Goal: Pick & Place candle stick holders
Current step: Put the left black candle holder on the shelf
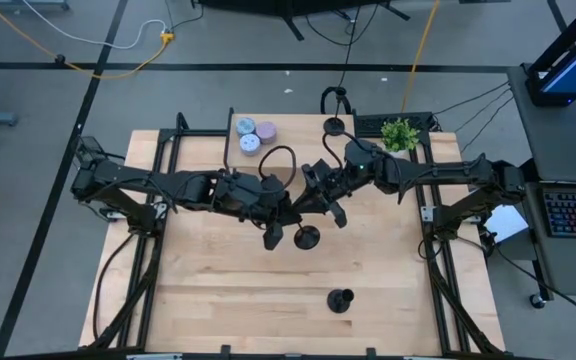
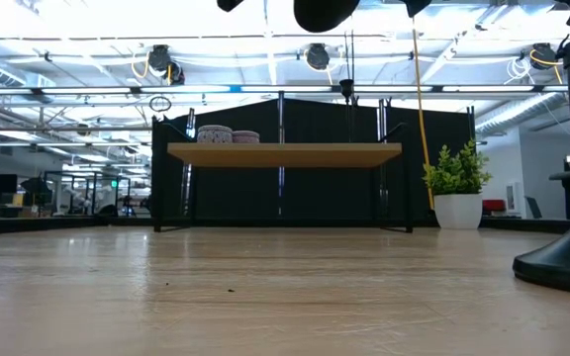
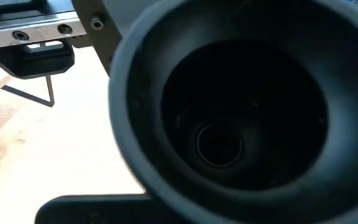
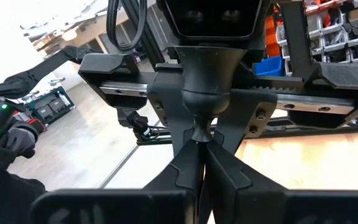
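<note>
One black candle stick holder [image 1: 306,237] hangs above the middle of the table between my two grippers. It hangs about upright, with its cup [image 3: 229,112] at the top and its round base at the bottom. My left gripper [image 1: 280,218] and my right gripper [image 4: 202,162] are both shut on it. A second holder [image 1: 340,300] stands on its base near the front edge and shows at the right of the low view [image 2: 567,262]. A third holder [image 1: 334,126] stands at the far edge. My left gripper has its fingers [image 4: 169,118] on either side of the holder just below the cup. The cup hides the contact in its own wrist view. The holder is clear of the table. My right gripper pinches the thin stem [image 4: 199,132] between its two fingers, which come at it about level from the table's right. The cup rises beyond the fingertips.
Round tins [image 1: 253,135] sit on a raised wooden shelf [image 2: 285,153] at the far edge. A small potted plant [image 1: 399,133] stands at the far right. The bare wooden tabletop [image 1: 228,290] stretches along the front and left.
</note>
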Motion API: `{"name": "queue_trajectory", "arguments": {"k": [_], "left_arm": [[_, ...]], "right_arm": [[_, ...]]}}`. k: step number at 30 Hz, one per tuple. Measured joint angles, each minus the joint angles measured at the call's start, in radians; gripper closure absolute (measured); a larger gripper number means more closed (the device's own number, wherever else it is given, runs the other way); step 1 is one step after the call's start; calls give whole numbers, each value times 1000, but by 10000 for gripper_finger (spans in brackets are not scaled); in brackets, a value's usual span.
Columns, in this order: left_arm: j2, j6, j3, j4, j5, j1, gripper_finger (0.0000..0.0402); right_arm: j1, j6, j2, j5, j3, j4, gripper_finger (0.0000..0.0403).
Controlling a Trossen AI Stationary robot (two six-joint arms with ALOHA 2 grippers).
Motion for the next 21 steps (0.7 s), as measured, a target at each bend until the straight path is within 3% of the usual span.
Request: {"name": "queue_trajectory", "arguments": {"k": [12, 21], "left_arm": [[-1, 4, 2, 3, 18, 0, 388], [1, 5, 2, 15, 21, 0, 388]], "right_arm": [[30, 29, 2, -17, -2, 83, 344], [37, 28, 1, -13, -2, 93, 357]]}}
